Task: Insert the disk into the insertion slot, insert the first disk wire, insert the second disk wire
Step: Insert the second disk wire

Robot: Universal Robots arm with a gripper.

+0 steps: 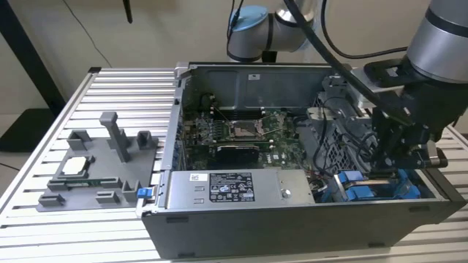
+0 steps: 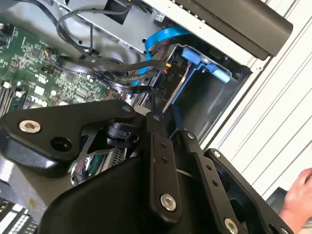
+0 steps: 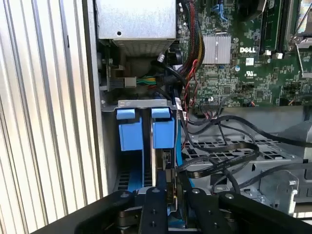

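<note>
While the arm reached down into the open computer case (image 1: pixel 292 224) on the slatted tabletop (image 1: pixel 109 230), the tool (image 3: pixel 168 187) sat over the drive bay at the case's front corner, on the exterior view's right. The disk (image 3: pixel 162 134) stood on edge in its blue carrier within that bay, beside the power-supply box (image 1: pixel 234 189). The tool's fingers (image 3: pixel 155 204) were at a black connector on the disk's edge; whether they gripped it, I could not tell.

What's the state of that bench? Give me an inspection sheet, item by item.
Surface: slatted metal table carrying the open computer case.
Job's things: disk in its blue carrier, standing in the bay at the case's corner.
Clutter: grey fixture tray on the exterior view's left.
Grippers: gripper low over the disk bay.
Cables: black wires bunched beside the bay.
Surroundings: a person's hand near the table.
</note>
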